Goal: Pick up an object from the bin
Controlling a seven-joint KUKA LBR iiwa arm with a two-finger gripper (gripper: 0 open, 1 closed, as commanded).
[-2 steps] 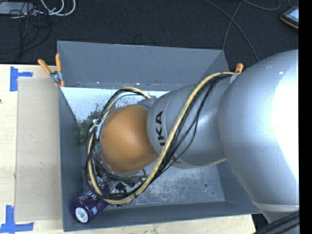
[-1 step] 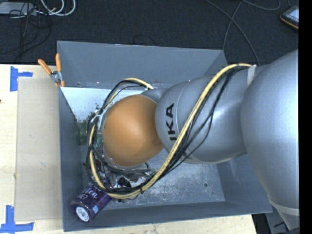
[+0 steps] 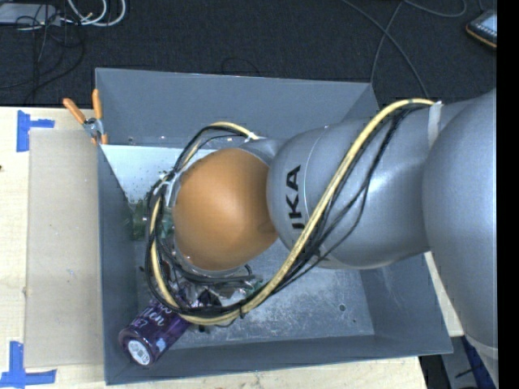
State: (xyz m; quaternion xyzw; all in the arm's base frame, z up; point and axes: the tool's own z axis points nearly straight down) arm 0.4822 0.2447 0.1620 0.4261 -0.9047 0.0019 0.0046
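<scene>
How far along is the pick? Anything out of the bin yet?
Done: the arm is down inside the bin, its orange wrist cover low over the left half. In hand: I cannot tell, because the cover hides what is beneath it. Left: the lift out. A purple cylinder lies on the floor in the near left corner, beside the cover.

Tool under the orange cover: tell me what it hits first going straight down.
Probably the bin floor or something hidden beneath the orange cover; depth is unclear. The purple cylinder lies just beside the tool, not clearly under it.
</scene>
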